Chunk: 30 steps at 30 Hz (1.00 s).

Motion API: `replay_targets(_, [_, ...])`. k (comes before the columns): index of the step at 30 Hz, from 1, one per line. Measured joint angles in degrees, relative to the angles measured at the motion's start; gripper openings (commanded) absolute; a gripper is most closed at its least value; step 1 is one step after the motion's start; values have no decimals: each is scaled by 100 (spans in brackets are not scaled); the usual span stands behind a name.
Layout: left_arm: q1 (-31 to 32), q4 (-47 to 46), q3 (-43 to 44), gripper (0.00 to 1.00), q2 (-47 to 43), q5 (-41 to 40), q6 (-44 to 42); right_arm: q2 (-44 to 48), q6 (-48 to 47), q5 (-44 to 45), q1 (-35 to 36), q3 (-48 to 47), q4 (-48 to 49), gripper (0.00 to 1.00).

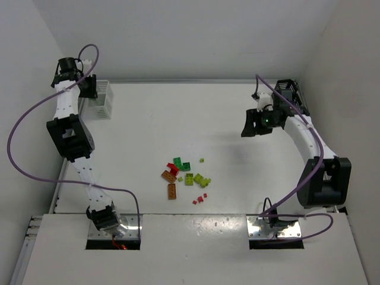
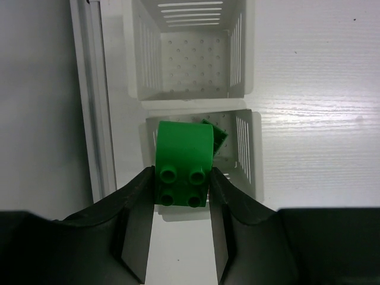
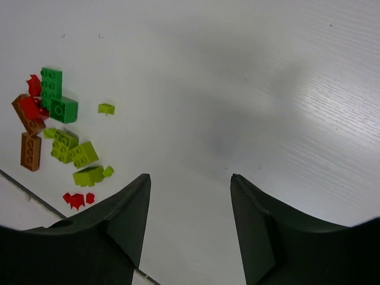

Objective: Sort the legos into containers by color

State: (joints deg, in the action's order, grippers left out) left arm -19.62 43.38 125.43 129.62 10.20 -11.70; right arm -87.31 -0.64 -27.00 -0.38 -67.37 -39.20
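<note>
**Top view.** The left arm's gripper [image 1: 89, 88] reaches to the far-left corner of the glossy white table [image 1: 249, 178], over the white slatted plastic bin [image 1: 102, 101]. The right arm's gripper [image 1: 252, 124] hangs over bare table at mid-right. A black slatted bin [image 1: 301, 95] stands at the far right, largely hidden behind the right arm (only one edge shows). The loose plastic legos [image 1: 184, 177] lie in a cluster near the table's centre, well apart from both bins. Green and red pieces lie at its far side, two orange bricks at its left and lime yellow-green ones at its right. A few small red pieces lie nearest the arm bases.

**Left wrist view.** The left jaws pinch a green two-by-two studded brick [image 2: 184, 151] by its opposite sides, studs toward the camera, directly above the open white bin. Another green piece [image 2: 218, 135] shows inside that bin, behind the held brick. A second white slatted compartment [image 2: 187, 47] sits just beyond the first (whether the two touch cannot be told).

**Right wrist view.** The right jaws stand spread with nothing between them, above bare table. The lego cluster lies off to the left of the fingers.
</note>
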Motion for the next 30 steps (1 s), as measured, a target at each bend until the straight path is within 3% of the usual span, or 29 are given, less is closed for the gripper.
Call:
replay_targets(5, [15,-44,-44,53,4,13,-4,-120,-114,-2,184,-92,-66,57])
replay_targets(11, [15,-44,-131,66,2,94,31,-184,-264,4,614,-212,-195,57])
replay_targets(17, [-9,-57,-494,66,-256,391,251,-380,-378,74,1331,-483,-229,57])
replay_targets(21, [-142,-127,-1069,67,-938,1073,680,-619,-448,190,2129,-708,-245,57])
replay_targets(26, [-533,-363,-2575,69,-2747,1818,1062,-1220,-551,470,3517,-1204,-223,57])
replay_targets(30, [-780,-498,-3571,70,-4194,2173,1139,-1735,-535,776,4391,-1547,-26,50])
